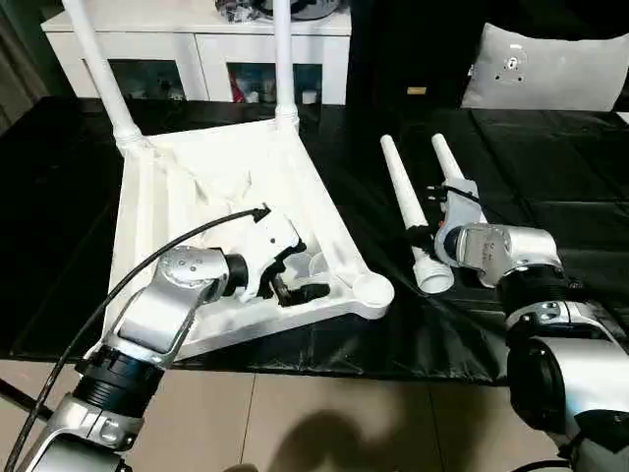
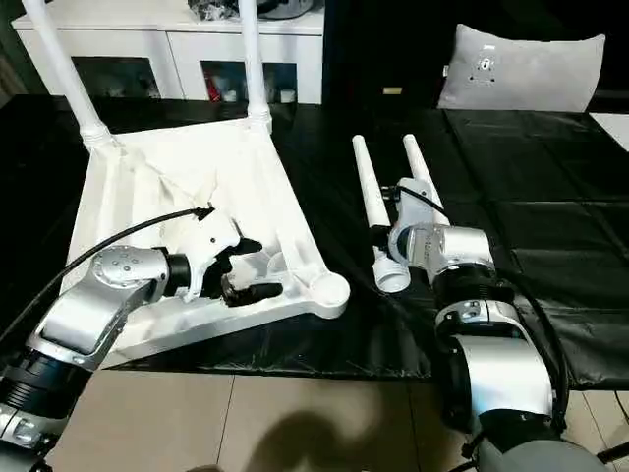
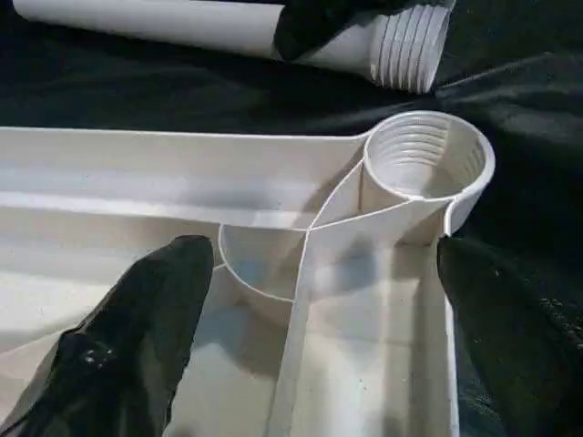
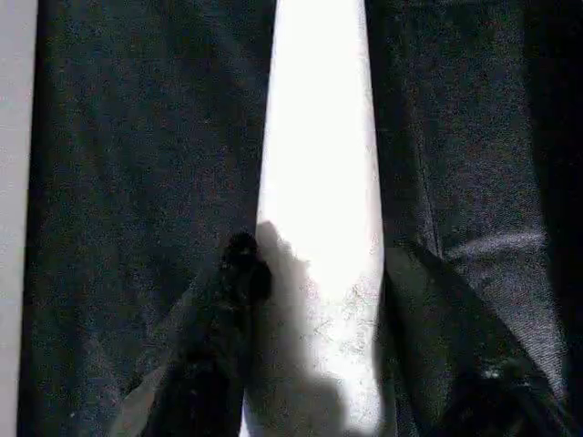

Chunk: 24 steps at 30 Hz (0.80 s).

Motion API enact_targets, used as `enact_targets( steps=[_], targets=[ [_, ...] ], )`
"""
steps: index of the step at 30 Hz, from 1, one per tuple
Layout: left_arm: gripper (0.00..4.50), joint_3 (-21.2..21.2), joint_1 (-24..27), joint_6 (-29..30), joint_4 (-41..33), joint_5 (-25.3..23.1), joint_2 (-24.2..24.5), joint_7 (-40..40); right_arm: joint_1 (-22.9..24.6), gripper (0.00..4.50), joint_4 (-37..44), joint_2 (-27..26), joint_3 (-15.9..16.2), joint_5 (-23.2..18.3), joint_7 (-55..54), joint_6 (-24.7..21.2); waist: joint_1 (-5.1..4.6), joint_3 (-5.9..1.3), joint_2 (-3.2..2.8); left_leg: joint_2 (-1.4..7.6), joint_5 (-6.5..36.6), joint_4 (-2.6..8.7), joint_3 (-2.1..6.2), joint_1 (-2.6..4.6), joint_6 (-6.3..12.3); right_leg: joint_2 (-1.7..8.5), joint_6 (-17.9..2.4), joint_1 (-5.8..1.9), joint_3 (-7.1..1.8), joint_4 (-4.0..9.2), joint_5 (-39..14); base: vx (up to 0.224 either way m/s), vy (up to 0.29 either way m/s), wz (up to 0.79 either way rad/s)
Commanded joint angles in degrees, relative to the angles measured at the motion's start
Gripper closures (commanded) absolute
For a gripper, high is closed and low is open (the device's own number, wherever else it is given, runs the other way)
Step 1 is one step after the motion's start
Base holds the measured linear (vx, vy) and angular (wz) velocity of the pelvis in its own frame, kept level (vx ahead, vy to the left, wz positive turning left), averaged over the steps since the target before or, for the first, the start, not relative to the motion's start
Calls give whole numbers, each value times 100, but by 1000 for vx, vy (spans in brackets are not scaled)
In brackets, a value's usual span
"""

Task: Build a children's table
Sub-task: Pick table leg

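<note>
The children's table top (image 1: pixel 197 187) lies upside down on a black cloth, ribbed side up. Two white legs (image 1: pixel 98 69) (image 1: pixel 283 59) stand upright in its far corners. My left gripper (image 1: pixel 300 273) hovers open over the near right corner, its fingers (image 3: pixel 137 337) straddling the ribs just behind the empty threaded socket (image 3: pixel 424 155). To the right, two loose legs lie side by side on the cloth. My right gripper (image 1: pixel 425 239) is shut on the loose leg (image 1: pixel 403 192) nearer the top, close to its threaded end, with fingers (image 4: pixel 228 300) pressed on both sides. The other loose leg (image 1: pixel 447 157) runs under my right wrist.
A white low cabinet (image 1: pixel 197 49) with glass doors stands behind the table top. A grey cushion (image 1: pixel 550 69) leans at the back right. The black cloth (image 1: pixel 550 177) ends near me, with tiled floor (image 1: pixel 324 423) in front. A black cable (image 1: pixel 147 265) arcs over my left forearm.
</note>
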<state>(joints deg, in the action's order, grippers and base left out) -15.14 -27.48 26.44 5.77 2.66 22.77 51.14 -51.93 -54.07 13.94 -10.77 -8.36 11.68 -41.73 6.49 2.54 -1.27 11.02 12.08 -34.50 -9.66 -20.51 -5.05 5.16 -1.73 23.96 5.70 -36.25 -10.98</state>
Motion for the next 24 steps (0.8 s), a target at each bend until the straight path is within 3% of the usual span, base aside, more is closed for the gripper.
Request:
enact_targets(
  steps=[1, 6, 9, 10, 11, 12, 13, 15, 17, 20, 22, 23, 24],
  targets=[
    [0, -51, -2, 55, -122, 11, 57, 45, 180, 269, -103, -69, 45, 6, 18, -80, 5, -363, -8, 139, 490, 368, 11, -16, 55, 322, -1212, -415, -301, 402, -629, 0, 0, 0],
    [0, -13, 5, 45, -153, 60, 35, 38, 205, 269, -57, -35, -65, -89, 64, 28, 6, -356, -11, 138, 655, 392, 25, 8, -39, 335, -1078, -416, -306, 438, -996, 0, 0, 0],
    [0, 76, 8, 26, -182, 174, -27, 24, 224, 269, 49, -42, -202, -218, 130, 296, 6, -366, -10, 138, 603, 388, 26, 1, -24, 330, -1109, -420, -307, 421, -831, 0, 0, 0],
    [0, 146, 8, 9, -195, 272, -82, 24, 250, 269, 178, -66, -317, -316, 135, 489, 24, -371, -87, 136, 613, 379, 33, -3, -42, 348, -1130, -419, -307, 408, -792, 0, 0, 0],
    [0, 188, 6, -1, -201, 334, -117, 24, 270, 269, 268, -83, -386, -373, 135, 611, 14, -376, -33, 140, 595, 381, 28, -5, -27, 337, -1132, -430, -305, 417, -683, 0, 0, 0],
    [0, 188, 6, -1, -201, 334, -117, 24, 270, 269, 268, -83, -386, -373, 135, 611, 16, -388, -29, 141, 532, 379, 33, -6, -10, 330, -1160, -435, -303, 393, -578, 0, 0, 0],
    [0, 379, -31, -43, -186, 514, -313, -108, 405, 269, 624, -178, -645, -707, 516, 1147, 4, -385, -28, 128, 446, 374, 36, -26, 29, 320, -1209, -444, -298, 380, -473, 0, 0, 0],
    [0, 596, -138, -122, -92, 627, -559, -381, 564, 269, 956, -249, -803, -977, 926, 1490, 21, -416, -8, 135, 347, 345, 23, -53, 185, 339, -1253, -468, -305, 361, -221, 0, 0, 0],
    [0, 757, -277, -163, 13, 685, -750, -627, 681, 269, 1171, -267, -841, -1120, 1171, 1446, 39, -417, -2, 131, 156, 325, 23, -58, 362, 310, -1335, -458, -297, 343, 81, 0, 0, 0],
    [0, 885, -410, -158, 51, 798, -903, -809, 874, 269, 1523, -301, -823, -1283, 1479, 1492, 40, -402, 8, 124, 155, 324, 25, -61, 457, 308, -1359, -454, -289, 360, -32, 0, 0, 0],
    [0, 1014, -489, -158, 56, 909, -1026, -947, 1012, 269, 1898, -379, -860, -1547, 1803, 1459, 63, -398, -4, 136, 223, 327, 22, -57, 479, 321, -1302, -460, -293, 383, -139, 0, 0, 0],
    [0, 1238, -623, -126, 109, 1068, -1232, -1190, 1129, 269, 2315, -469, -935, -1932, 2181, 1294, 67, -403, -4, 139, 213, 331, 29, -58, 502, 319, -1305, -458, -289, 380, -157, 0, 0, 0],
    [0, 1336, -685, -113, 138, 1121, -1326, -1299, 1180, 269, 2468, -497, -948, -2061, 2300, 1239, 82, -403, -14, 150, 225, 327, 36, -54, 527, 323, -1315, -455, -288, 383, -145, 0, 0, 0]
  ],
)
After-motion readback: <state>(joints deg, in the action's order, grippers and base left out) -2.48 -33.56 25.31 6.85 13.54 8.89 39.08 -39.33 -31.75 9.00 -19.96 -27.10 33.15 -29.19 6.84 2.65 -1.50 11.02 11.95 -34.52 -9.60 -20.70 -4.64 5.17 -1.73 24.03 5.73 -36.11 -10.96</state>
